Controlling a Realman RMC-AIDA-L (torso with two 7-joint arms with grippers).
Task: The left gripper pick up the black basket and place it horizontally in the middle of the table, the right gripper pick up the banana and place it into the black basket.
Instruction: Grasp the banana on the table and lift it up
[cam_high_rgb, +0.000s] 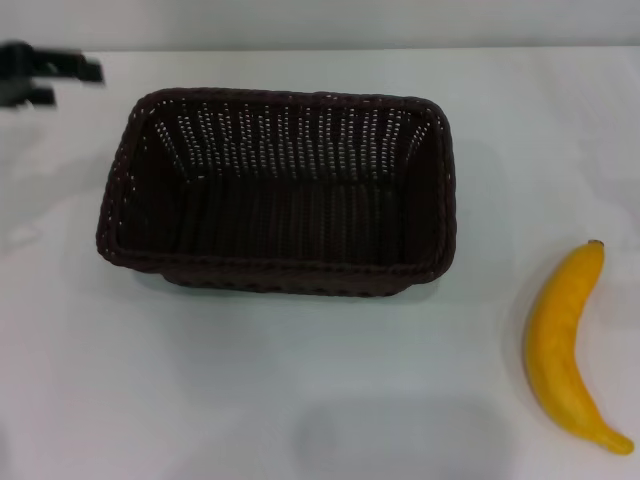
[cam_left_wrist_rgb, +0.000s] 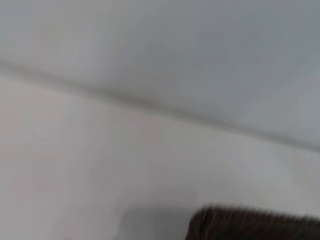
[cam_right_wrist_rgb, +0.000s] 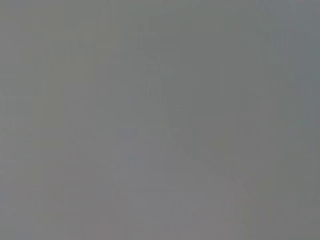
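The black basket stands upright and empty in the middle of the white table, its long side across the head view. A corner of its rim shows in the left wrist view. The yellow banana lies on the table to the right of the basket, well apart from it, stem tip pointing away from me. The left gripper is at the far left edge of the head view, apart from the basket and holding nothing. The right gripper is out of view.
The table's far edge meets a pale wall behind the basket. A faint grey shadow lies on the table near its front. The right wrist view shows only a plain grey surface.
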